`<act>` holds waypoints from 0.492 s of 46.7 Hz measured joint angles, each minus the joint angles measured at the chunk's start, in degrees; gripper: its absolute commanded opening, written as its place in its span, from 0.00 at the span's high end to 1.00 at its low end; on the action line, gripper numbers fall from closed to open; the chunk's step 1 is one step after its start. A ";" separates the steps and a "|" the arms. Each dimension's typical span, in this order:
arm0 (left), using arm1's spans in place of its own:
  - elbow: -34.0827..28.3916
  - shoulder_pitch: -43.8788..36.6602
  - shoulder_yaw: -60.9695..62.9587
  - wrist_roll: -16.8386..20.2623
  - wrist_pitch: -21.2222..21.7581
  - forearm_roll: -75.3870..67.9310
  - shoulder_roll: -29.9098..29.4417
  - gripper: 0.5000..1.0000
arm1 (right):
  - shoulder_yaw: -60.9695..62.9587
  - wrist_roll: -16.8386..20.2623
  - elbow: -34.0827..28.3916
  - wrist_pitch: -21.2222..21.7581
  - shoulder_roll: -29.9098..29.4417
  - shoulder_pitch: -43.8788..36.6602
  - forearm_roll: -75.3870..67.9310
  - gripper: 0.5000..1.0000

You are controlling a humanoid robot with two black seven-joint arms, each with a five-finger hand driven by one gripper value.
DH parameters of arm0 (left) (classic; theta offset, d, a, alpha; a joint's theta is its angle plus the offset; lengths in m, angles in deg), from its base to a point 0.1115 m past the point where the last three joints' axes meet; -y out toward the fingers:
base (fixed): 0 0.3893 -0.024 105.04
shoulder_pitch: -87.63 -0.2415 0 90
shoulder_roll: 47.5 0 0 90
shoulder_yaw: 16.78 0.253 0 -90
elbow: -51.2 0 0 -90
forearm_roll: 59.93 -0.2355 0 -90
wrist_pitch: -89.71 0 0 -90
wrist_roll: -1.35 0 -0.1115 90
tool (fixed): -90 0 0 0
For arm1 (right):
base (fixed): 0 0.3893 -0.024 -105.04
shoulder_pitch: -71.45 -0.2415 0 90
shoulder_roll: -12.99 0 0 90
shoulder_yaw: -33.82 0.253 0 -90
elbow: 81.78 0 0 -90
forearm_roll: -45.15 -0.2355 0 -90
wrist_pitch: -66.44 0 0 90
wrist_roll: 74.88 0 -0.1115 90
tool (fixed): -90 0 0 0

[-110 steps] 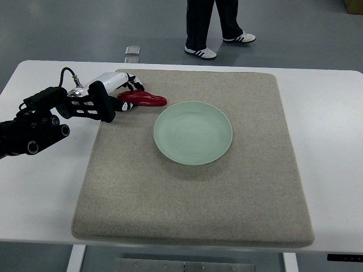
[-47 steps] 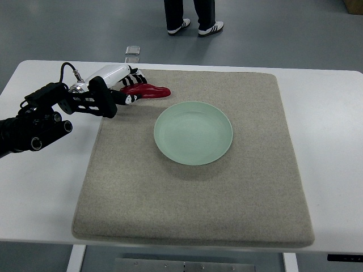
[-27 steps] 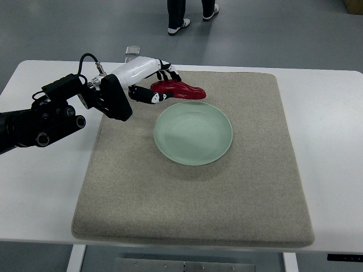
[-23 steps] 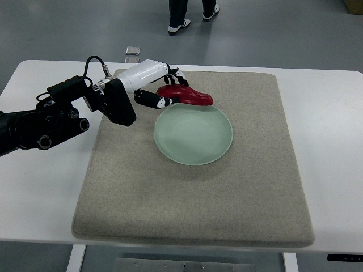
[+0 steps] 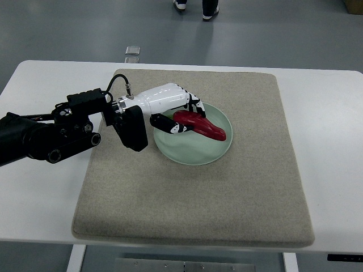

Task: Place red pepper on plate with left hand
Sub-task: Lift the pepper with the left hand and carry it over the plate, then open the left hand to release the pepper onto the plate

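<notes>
The left hand (image 5: 173, 109) was clamped around the stem end of the red pepper (image 5: 201, 125), holding it over the pale green plate (image 5: 193, 148). The pepper's tip pointed toward the plate's right rim. The plate sat on a beige felt mat (image 5: 193, 198), itself on a white table (image 5: 39, 192).

White table (image 5: 334, 141) under a beige felt mat (image 5: 198, 198) covering most of the top; small metal plate (image 5: 133, 50) on the grey floor (image 5: 283, 34) just beyond the far edge; a person's shoes (image 5: 195, 7) at the upper border, well apart from the table
</notes>
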 measured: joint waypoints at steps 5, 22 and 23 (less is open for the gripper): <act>-1.02 -0.09 0.48 -0.08 -0.01 -1.62 0.12 1.00 | 0.00 0.00 0.00 0.00 0.00 0.00 0.00 0.14; -2.10 -0.66 1.00 -0.54 0.08 -1.82 0.56 1.00 | 0.00 0.00 0.00 0.00 0.00 0.00 0.00 0.14; -2.08 -0.79 1.00 -0.55 0.12 -1.82 0.56 1.00 | 0.00 0.00 0.00 0.00 0.00 0.00 0.00 0.14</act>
